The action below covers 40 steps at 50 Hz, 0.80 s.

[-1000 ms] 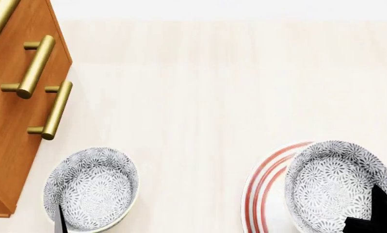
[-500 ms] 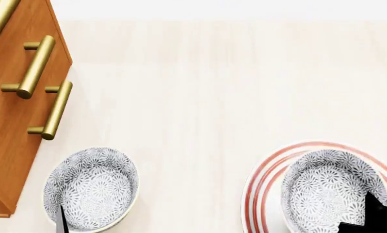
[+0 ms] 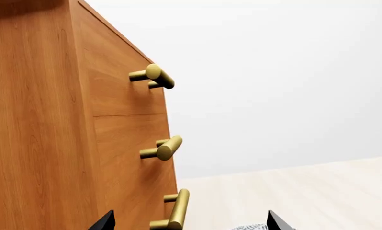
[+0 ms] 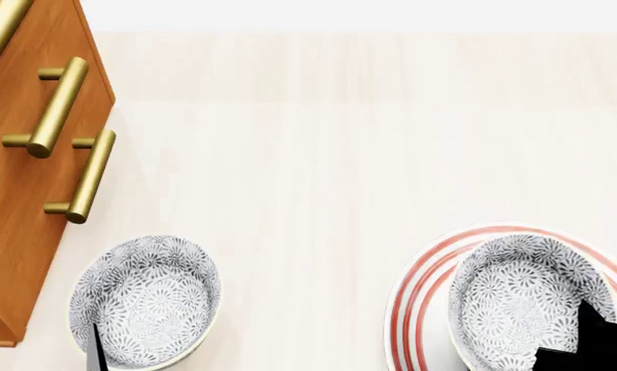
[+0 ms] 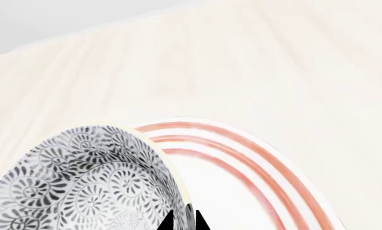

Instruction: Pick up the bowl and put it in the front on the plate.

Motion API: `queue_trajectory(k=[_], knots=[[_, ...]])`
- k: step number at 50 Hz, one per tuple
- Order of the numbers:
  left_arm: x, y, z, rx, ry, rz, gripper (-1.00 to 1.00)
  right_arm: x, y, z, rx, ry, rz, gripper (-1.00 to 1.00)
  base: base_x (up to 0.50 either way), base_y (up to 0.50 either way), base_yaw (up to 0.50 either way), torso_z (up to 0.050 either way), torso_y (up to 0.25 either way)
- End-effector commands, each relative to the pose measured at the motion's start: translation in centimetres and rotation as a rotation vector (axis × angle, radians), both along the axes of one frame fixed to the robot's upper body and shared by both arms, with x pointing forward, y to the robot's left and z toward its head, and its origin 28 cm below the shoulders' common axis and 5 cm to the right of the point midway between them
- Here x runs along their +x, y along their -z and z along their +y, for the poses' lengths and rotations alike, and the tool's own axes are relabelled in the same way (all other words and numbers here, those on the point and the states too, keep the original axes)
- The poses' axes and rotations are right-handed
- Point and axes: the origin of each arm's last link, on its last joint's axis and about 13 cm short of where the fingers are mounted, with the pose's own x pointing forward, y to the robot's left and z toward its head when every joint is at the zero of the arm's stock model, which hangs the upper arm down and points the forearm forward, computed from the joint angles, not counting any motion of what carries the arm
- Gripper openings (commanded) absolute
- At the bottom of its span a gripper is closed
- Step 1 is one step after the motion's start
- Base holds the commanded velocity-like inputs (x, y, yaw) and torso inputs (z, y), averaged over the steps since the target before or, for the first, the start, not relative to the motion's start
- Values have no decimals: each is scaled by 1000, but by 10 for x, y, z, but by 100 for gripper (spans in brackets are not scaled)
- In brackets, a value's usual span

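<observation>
1. Right gripper [image 5: 183,221] pinches the bowl [image 4: 520,297] by its near rim, fingers pressed together on the wall.
2. Bowl sits over the plate [image 4: 417,290], inside its red rings (contact unclear); we lower gently, then let go.
3. Left gripper [image 3: 187,224] near the plate's far-left neighbour bowl, fingers spread.

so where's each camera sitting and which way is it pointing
Head view: looks down on the counter, the wooden cabinet, both bowls; right gripper at the corner.
Left wrist view: low beside the cabinet, facing its brass handles; fingertips show.
Right wrist view: close over the bowl on the plate.
Head and right wrist share bowl and plate.
</observation>
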Motion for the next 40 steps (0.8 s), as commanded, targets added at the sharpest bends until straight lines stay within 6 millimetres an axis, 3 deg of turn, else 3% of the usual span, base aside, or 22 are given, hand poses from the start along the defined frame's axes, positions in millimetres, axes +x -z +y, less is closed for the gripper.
queue_trajectory(k=[1, 23, 35, 40], knots=[[1, -1, 0, 3, -2, -2, 100, 2, 3, 3, 2, -27, 11, 100, 0, 0, 3, 0, 0], [-1, 0, -1, 4, 8, 0, 100, -34, -55, -12, -106, 19, -22, 100, 0, 0, 0, 0, 0], [0, -1, -3, 5, 8, 6, 100, -44, -77, -21, -64, 69, -187, 100, 0, 0, 0, 0, 0], [2, -2, -2, 3, -4, 3, 100, -45, -76, -21, -45, 69, -234, 100, 0, 0, 0, 0, 0]])
